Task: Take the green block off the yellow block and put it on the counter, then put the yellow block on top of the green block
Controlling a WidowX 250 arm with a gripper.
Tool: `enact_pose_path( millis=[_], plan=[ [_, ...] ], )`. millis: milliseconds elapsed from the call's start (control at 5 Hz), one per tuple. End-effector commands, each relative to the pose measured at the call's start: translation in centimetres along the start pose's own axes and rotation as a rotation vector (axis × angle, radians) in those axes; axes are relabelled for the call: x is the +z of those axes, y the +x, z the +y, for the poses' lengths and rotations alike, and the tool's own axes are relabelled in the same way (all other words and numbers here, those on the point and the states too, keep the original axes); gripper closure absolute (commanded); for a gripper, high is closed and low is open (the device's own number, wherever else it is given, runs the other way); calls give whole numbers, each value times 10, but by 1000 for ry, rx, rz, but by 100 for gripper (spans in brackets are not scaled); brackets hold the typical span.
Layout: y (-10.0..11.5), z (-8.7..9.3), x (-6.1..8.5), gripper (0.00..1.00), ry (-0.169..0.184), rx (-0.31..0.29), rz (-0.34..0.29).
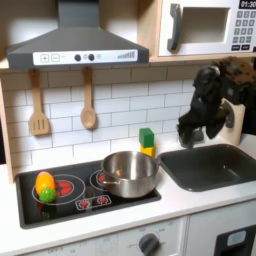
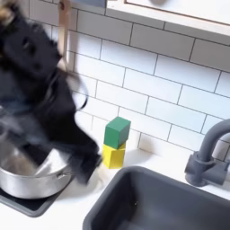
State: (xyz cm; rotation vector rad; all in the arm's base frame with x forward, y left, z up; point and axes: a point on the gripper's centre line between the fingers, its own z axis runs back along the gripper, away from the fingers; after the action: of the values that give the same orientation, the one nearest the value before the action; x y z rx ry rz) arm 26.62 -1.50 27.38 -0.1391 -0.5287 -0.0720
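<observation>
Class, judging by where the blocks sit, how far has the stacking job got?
Nothing looks done yet: the green block sits on the yellow block, beside the sink on the counter. In hand: the arm's pincer is in the air, blurred, holding nothing visible. Left: lift green off, set it on the counter, then stack yellow on it.

Toy kitchen, stovetop (image 1: 70, 192), sink (image 1: 213, 166), range hood (image 1: 75, 40)

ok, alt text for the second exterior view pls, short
A green block sits stacked on a yellow block on the white counter by a tiled wall. At the second exterior view's left the motion-blurred black robot arm hangs over a steel pot; a dark sink and grey faucet are at its right.
</observation>
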Motion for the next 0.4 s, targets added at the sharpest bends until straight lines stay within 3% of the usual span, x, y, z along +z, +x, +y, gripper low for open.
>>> enact_pose_path(
  millis=[0,200],
  plan=[
    [50,-3,20,0,-22,-26,-146],
    [60,0,38,0,-23,-16,-185]
  ],
)
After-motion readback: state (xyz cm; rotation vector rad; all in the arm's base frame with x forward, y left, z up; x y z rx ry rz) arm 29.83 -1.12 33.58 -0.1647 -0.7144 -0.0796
